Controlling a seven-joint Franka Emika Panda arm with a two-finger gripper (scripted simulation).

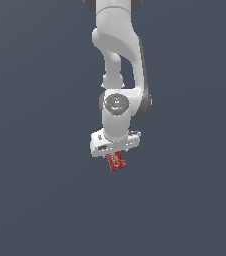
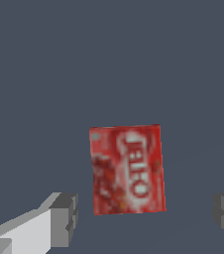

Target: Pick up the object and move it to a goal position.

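I'm seeing the box (image 1: 116, 161) lying just below my gripper (image 1: 115, 150), between its spread fingers (image 2: 64, 218) and touching neither, tilting slightly.

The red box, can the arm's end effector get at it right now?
Probably yes. The end effector is open with a finger on either side of the red box, and nothing else lies between them. How far above the box it is cannot be told.

A small flat red box (image 2: 127, 169) with white lettering lies face up on the plain grey counter (image 2: 109, 59). The claw (image 2: 146, 218) stands spread wide, one grey fingertip (image 2: 64, 218) on each side, neither touching the box.
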